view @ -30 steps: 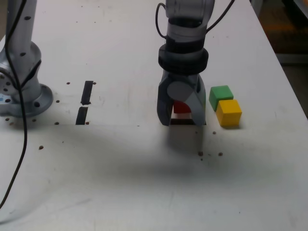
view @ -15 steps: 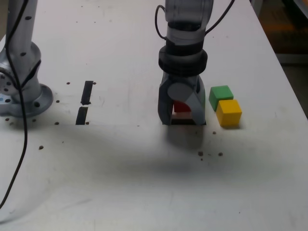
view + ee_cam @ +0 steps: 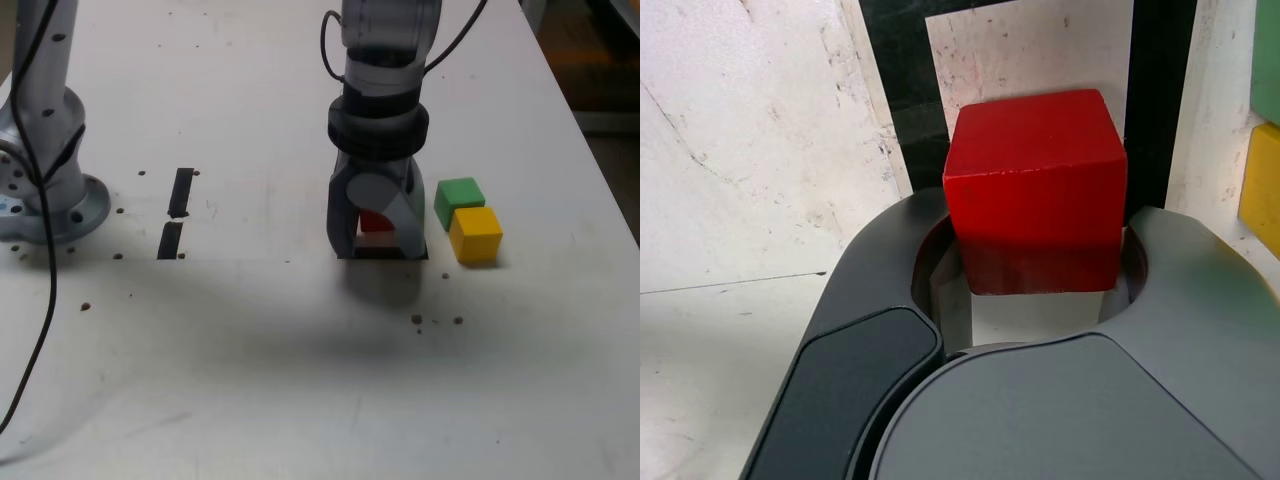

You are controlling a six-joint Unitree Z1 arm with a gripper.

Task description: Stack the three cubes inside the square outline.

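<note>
Exterior view: the pincer (image 3: 378,240) stands tip-down on the table (image 3: 300,380), just right of the middle of it as this view shows, over the square outline (image 3: 385,254), of which only a dark strip shows at the jaw tips. The red cube (image 3: 374,222) is visible between the jaws. Compared with a second ago the arm has barely shifted; the pincer tips sit a touch lower against the tape, and the red cube looks to be in the same spot between them. The green cube (image 3: 458,198) and yellow cube (image 3: 475,234) sit touching each other just to the exterior view's right of the outline, unmoved. Two short black tape strips (image 3: 176,212) lie nearly end to end near the arm's base (image 3: 50,200).

Wrist view: the red cube (image 3: 1036,190) fills the gap between the jaws, both of which appear to press its sides, so the pincer is closed on it. The cube lies over the white middle of the square outline (image 3: 898,80), with black tape showing on both sides. Slivers of the green cube (image 3: 1267,55) and yellow cube (image 3: 1262,185) show at the frame edge.

Judgement: the first cube appears to be at its place inside the outline, grip not yet released. Two cubes left to stack.
</note>
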